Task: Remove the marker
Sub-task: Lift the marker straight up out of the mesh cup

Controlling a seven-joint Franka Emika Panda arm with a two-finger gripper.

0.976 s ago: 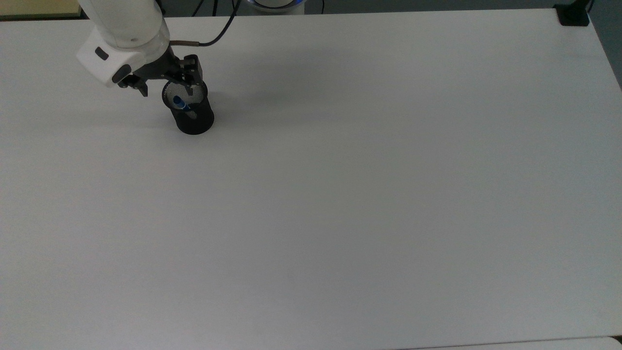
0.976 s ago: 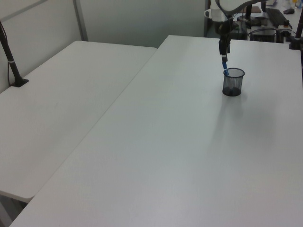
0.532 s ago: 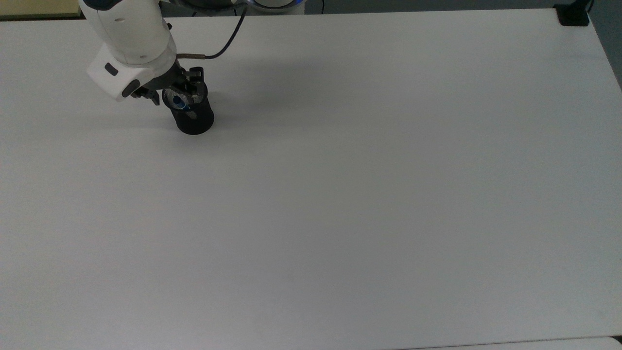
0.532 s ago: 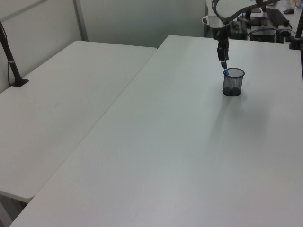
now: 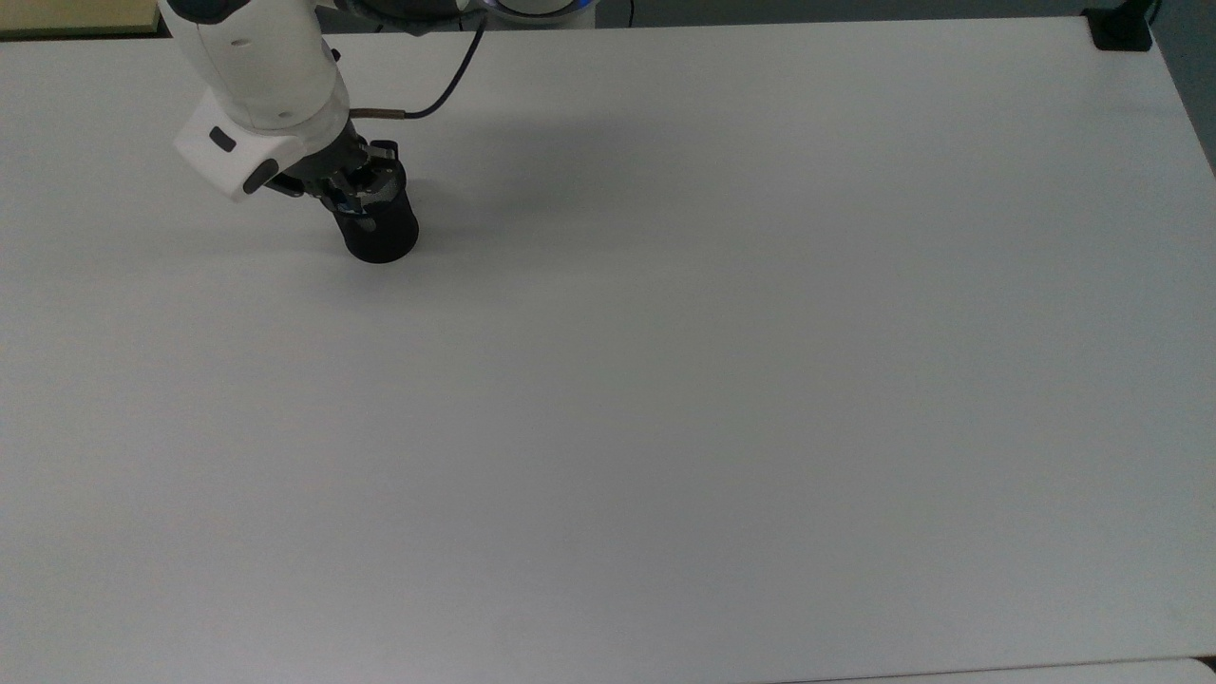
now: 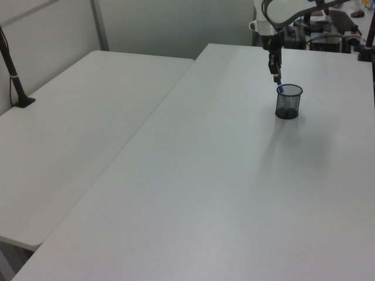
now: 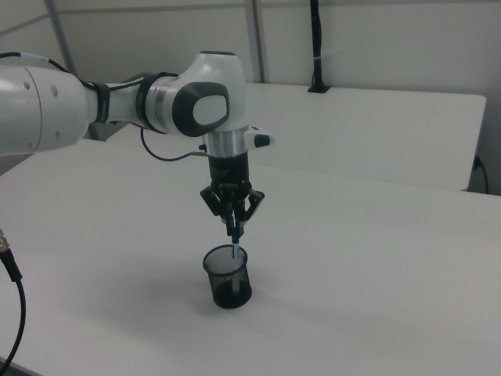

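Observation:
The black mesh cup (image 7: pixel 228 285) stands on the white table (image 7: pixel 376 266), near the top view's upper left. The marker (image 7: pixel 235 242) leans in the cup, its blue cap end sticking up over the rim and its white barrel running down inside. My gripper (image 7: pixel 233 225) hangs straight above the cup's mouth, fingers pinched together on the blue end. From above, the gripper (image 5: pixel 357 188) covers most of the cup's (image 5: pixel 382 236) opening. In the left view a bit of blue marker (image 6: pixel 280 89) shows between the gripper (image 6: pixel 276 75) and the cup (image 6: pixel 289 103).
The arm's black cable (image 5: pixel 446 84) loops behind the cup. A second white table (image 6: pixel 76 129) adjoins on the left view's left, with a black post (image 6: pixel 16 82) clamped to it. A wide stretch of tabletop lies in front of the cup.
The gripper came down a little over the cup's mouth, and its fingers went from spread apart to closed on the marker's blue end. The cup stayed put.

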